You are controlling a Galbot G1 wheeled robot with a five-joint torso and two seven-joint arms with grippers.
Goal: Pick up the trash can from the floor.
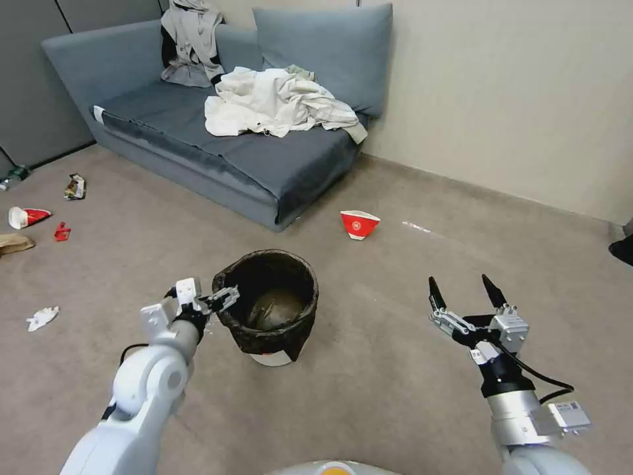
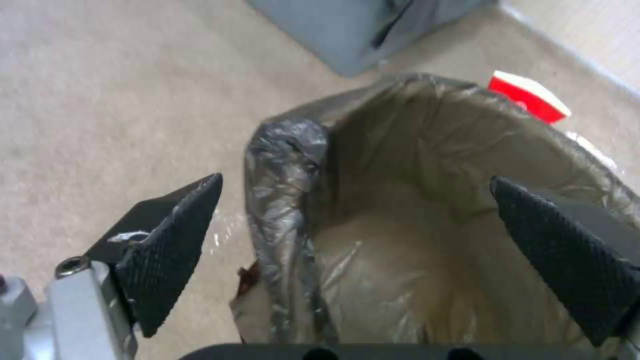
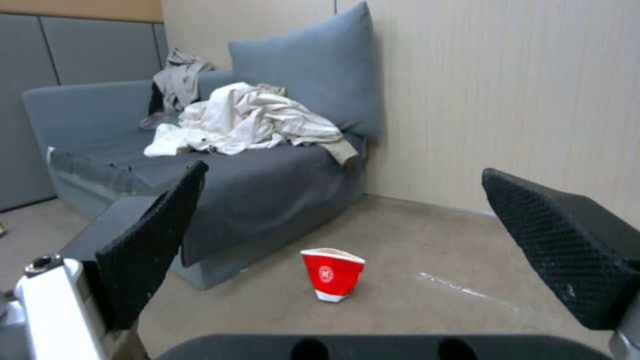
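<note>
Small round white plastic trash can (image 1: 269, 310) with dark bag liner, upright, mouth upward, on beige carpet floor (image 1: 395, 343), left claw (image 1: 223, 300) wide open astride its left rim, right claw (image 1: 467, 293) open, empty, grey sofa (image 1: 198, 138) beyond.

the floor (image 1: 395, 369) is flat beige-grey carpet with a faint whitish tape mark (image 1: 417, 227) near the wall. the trash can (image 1: 270, 313) stands upright on it, lined with a dark bag. a red-and-white paper bowl (image 1: 359, 224) lies tipped beyond it, near the corner of a grey sofa (image 1: 264, 175) that rests on the carpet. off to the left lie scattered litter: a crumpled white scrap (image 1: 42, 318), a small red piece (image 1: 62, 231), another red-and-white bowl (image 1: 26, 216) and a wrapper (image 1: 76, 187).
</note>
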